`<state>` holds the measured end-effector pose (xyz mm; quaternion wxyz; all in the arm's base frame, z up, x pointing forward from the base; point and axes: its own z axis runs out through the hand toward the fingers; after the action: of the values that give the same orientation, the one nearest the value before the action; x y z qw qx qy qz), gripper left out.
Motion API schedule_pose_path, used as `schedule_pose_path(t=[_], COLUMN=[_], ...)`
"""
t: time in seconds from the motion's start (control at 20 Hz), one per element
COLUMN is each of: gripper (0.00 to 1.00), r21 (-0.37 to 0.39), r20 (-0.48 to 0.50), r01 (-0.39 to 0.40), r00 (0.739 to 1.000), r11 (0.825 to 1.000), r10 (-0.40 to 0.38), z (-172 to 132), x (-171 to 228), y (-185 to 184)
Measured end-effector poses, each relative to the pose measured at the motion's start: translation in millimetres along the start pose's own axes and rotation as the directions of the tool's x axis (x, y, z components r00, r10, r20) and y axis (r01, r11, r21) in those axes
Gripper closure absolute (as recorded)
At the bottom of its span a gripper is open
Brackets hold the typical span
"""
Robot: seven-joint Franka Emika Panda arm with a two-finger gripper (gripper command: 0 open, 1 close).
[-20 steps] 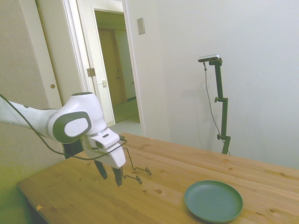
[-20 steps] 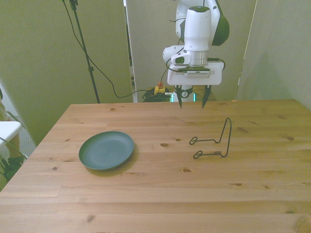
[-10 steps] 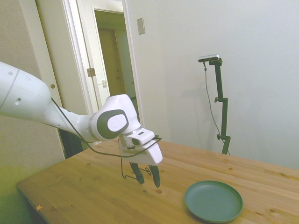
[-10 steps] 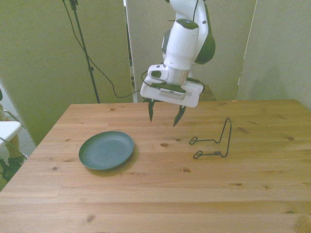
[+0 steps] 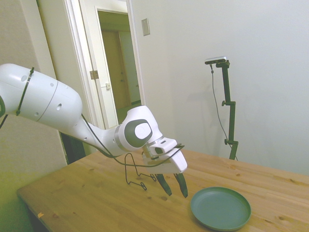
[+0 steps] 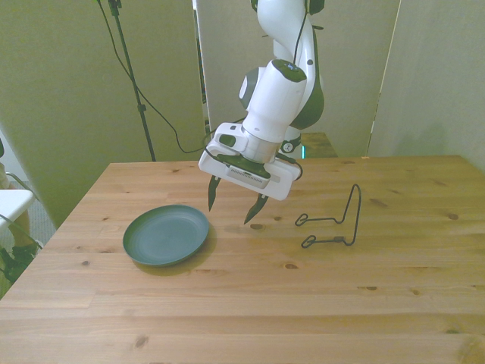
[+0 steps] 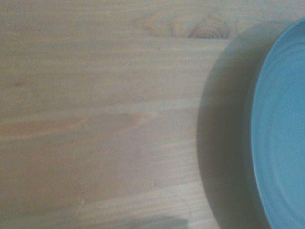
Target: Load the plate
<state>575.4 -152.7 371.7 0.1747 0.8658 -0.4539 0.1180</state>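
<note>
The teal-green plate (image 6: pixel 166 233) lies flat on the wooden table (image 6: pixel 242 303), toward the front view's left; it also shows low and right in the side view as the plate (image 5: pixel 220 208). My gripper (image 6: pixel 230 205) hangs open above the table just to the plate's right in the front view, its dark fingers spread and pointing down, nothing between them. In the side view the gripper (image 5: pixel 174 185) sits close beside the plate's near rim. The wrist view shows part of the plate (image 7: pixel 281 133) at the edge, over bare wood.
A black wire stand (image 6: pixel 333 221) rests on the table toward the front view's right, also seen as the wire stand (image 5: pixel 136 171) behind the arm in the side view. A doorway (image 5: pixel 118 72) opens behind the table.
The arm has swung from over the wire stand's side toward the plate and come lower. The fingers stayed open. Plate and wire stand have not moved.
</note>
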Motion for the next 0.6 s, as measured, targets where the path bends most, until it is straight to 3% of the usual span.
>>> schedule_pose_path(t=[0.6], gripper=[0.00], r21=[-0.087], r20=[-0.078], r01=[-0.011], r00=[0.997], r11=[0.996], r10=[0.005], z=[16.7], x=[24.9], y=[-7.7])
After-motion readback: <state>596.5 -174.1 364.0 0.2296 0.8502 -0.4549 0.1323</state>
